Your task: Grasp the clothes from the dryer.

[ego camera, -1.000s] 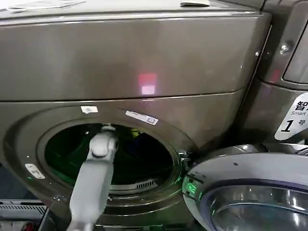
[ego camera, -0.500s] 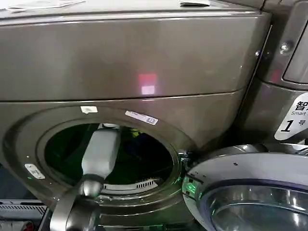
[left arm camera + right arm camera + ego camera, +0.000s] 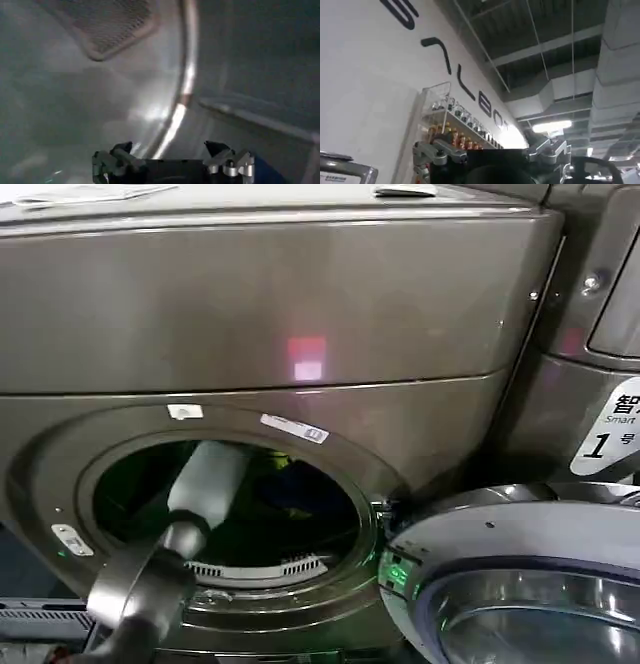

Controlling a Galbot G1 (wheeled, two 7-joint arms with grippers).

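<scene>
Left arm now deeper through dryer [image 3: 300,314] porthole than a second ago. Left gripper [image 3: 172,159] spread wide inside drum, nothing held. Clothes [image 3: 285,474] ungrasped. Right gripper [image 3: 490,152] idle, released.

The dryer [image 3: 300,314] holds the clothes [image 3: 285,479] inside its open drum.

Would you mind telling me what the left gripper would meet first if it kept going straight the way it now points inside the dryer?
Probably the bare metal drum wall; the open left gripper holds nothing, though depth is unclear.
</scene>
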